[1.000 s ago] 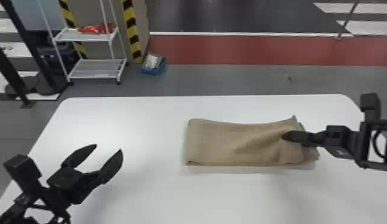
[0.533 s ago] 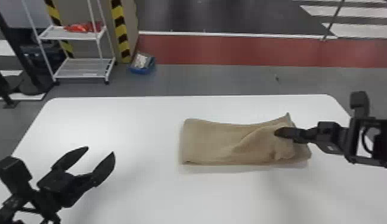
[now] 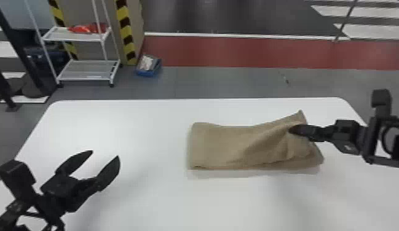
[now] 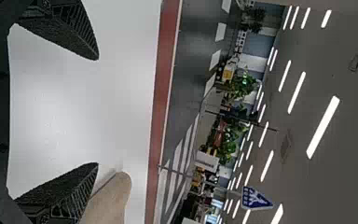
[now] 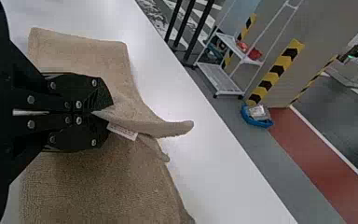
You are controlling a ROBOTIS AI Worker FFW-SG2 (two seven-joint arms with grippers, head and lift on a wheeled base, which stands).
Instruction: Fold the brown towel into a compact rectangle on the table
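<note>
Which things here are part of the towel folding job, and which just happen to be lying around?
Part of the job:
- brown towel
- white table
- right claw, gripping the towel
- left claw, open

Lying around:
- red item on the rack
- blue bin

Lighting is bright, with lit ceiling strips (image 4: 323,127) recorded in the left wrist view. In the head view, a soft shadow (image 3: 220,174) borders the brown towel (image 3: 220,144) at six o'clock; mild glare whitens the table (image 3: 146,126) toward ten o'clock.
</note>
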